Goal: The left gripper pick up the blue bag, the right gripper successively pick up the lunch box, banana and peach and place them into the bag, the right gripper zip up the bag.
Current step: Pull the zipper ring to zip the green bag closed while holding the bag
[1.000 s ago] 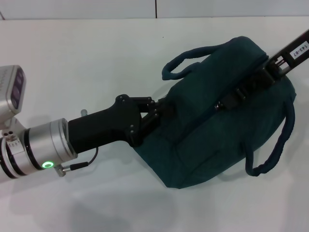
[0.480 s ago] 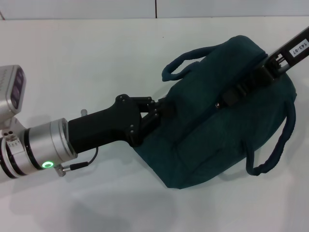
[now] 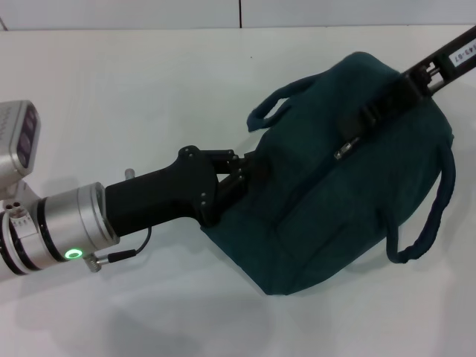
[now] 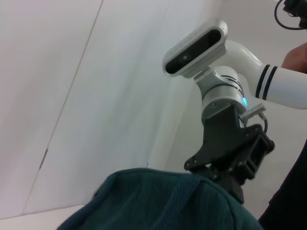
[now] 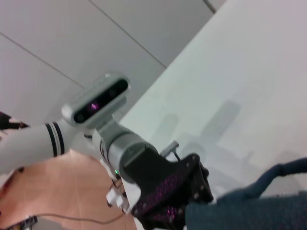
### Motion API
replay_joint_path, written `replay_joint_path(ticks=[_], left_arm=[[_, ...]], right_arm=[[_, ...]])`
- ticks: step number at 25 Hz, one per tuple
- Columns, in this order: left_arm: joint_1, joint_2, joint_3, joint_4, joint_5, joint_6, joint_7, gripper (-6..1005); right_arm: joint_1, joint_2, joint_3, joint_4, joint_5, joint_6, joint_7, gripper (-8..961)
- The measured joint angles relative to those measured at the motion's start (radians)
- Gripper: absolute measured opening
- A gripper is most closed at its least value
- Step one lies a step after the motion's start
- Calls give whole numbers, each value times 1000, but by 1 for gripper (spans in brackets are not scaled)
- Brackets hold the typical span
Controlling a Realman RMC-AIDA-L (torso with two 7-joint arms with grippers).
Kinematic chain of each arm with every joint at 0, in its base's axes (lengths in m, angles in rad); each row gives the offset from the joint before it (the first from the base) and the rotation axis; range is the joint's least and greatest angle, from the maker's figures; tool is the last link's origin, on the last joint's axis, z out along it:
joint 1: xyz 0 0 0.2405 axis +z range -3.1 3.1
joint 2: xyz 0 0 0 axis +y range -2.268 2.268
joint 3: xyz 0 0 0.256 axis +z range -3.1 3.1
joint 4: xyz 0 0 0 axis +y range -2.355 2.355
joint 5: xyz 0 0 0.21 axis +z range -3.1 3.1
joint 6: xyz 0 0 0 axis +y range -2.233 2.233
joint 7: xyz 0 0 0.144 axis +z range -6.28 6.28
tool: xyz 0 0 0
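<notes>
The blue bag [image 3: 320,201] lies on the white table, its top closed along the zipper line. My left gripper [image 3: 242,172] is shut on the bag's left end. From the upper right, my right gripper [image 3: 355,132] reaches down onto the bag's top and is shut on the zipper pull [image 3: 342,153]. The left wrist view shows the bag's fabric [image 4: 158,201] with the right gripper [image 4: 230,167] beyond it. The right wrist view shows the left gripper [image 5: 182,206] at the bag [image 5: 249,211]. The lunch box, banana and peach are out of view.
One bag handle [image 3: 271,108] loops out toward the back left, and the other [image 3: 428,223] hangs down the right side. The white table [image 3: 134,89] runs to a wall edge at the far back.
My right gripper has pulled back toward the upper right along the bag's top, with the zipper pull following it. The bag's top has lifted and shifted slightly. The left arm is still.
</notes>
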Motion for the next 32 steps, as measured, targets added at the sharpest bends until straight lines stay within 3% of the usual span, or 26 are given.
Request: replay_joint_path(ticks=[9,21,32], left_arm=[[0,1,0,0,2,0,3,55],[-3,3,0,-3,6,15,2,55],[4,3,11,-12,8,48,13,55]], right_arm=[[-1,-8,38,23,14,-1,0,26],[-9,-58,42,18,54,-34,19,53],[-57,-66,50,-62,56,-87,22,475]])
